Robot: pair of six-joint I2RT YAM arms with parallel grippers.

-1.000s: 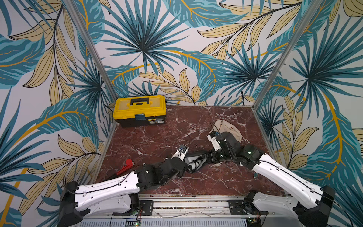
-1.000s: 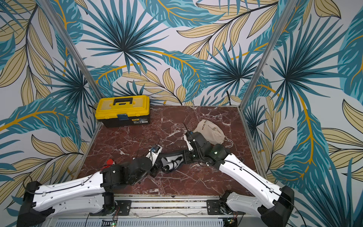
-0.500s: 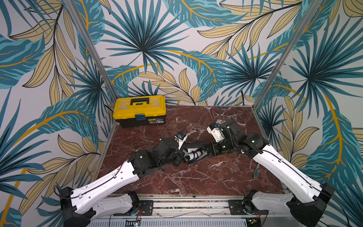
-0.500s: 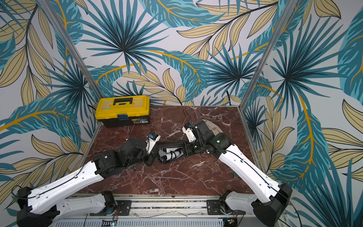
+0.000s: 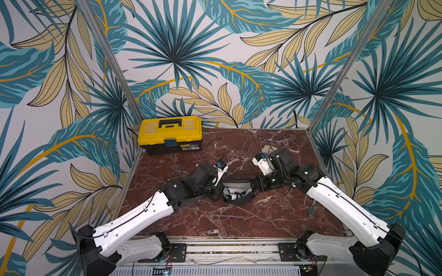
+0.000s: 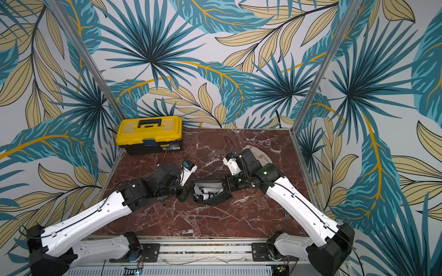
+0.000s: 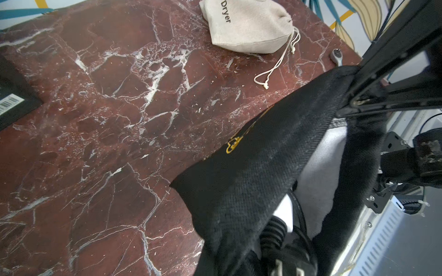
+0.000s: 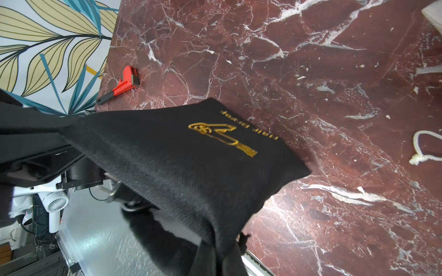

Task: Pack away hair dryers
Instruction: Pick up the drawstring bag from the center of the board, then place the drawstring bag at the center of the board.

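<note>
The left tool (image 5: 221, 191) and the right tool (image 5: 253, 187) are each closed tight on opposite rims of the black bag (image 5: 244, 200). They stretch its mouth open above the desk (image 5: 239, 219), probably to settle the white hair dryer (image 5: 235, 193) inside. Its long axis runs roughly from tool to tool, and the cord end seems to point toward the left one.

— What's around?
— Walls (image 5: 215, 35) papered with teal and yellow palm leaves, left, right and far; metal posts (image 5: 114, 64) at the far corners.
— And below?
— A red-brown marble table (image 5: 215, 222), white-veined.
</note>
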